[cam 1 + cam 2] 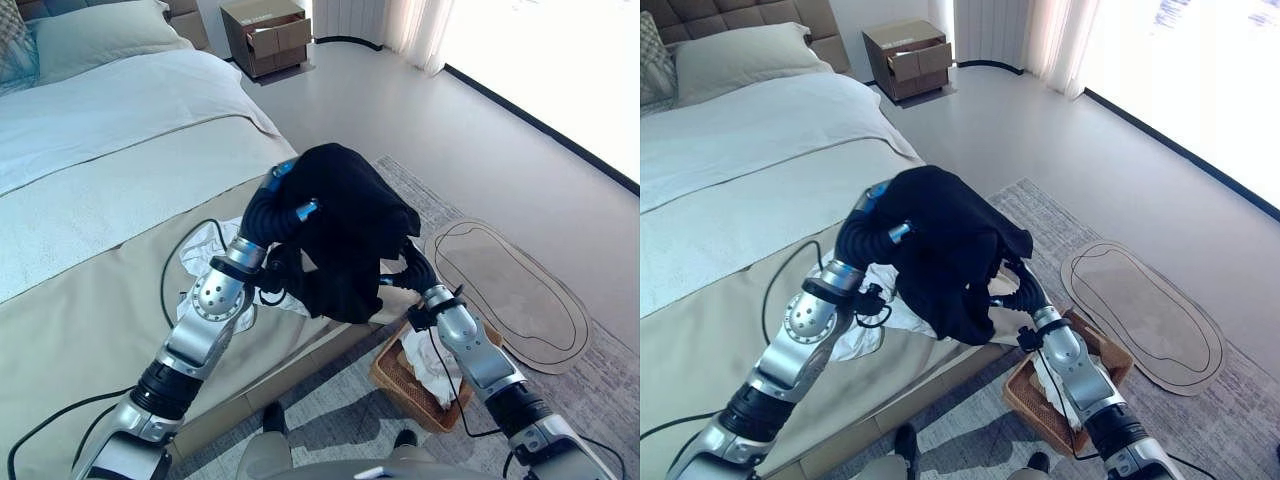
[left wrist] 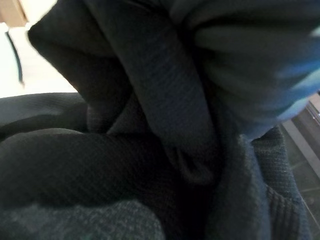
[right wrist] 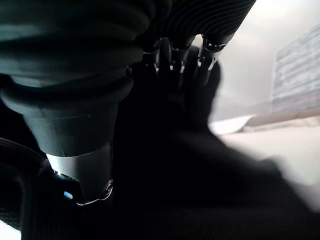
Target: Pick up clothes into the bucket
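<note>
Black garment [image 1: 350, 235] held up in the air between both arms, bunched into a dark mound above the edge of the bed [image 1: 90, 200], lower folds hanging toward the basket [image 1: 395, 385]. Draped over the left hand [image 1: 283, 185], with only a bit of the ribbed wrist cover and a blue patch showing at the cloth's upper left; left fingers buried in the fabric, closed on it. In the left wrist view, dark folds of the same garment right up against the camera. Right hand [image 3: 185, 45] pushed into the cloth from below and from the right side; in the right wrist view, fingers [image 3: 207, 47] reaching into the black fabric, tips hidden, hand open and not yet gripping. Beneath the fingers, a white cloth [image 1: 205, 255] lying crumpled on the beige bed cover. Below the right forearm, the woven basket on the floor rug beside the bed, with pale clothes [image 1: 430, 365] already in it. Further out, an oval mat [image 1: 510, 285] on the floor and a wooden nightstand [image 1: 268, 35] with an open drawer by the wall.
</note>
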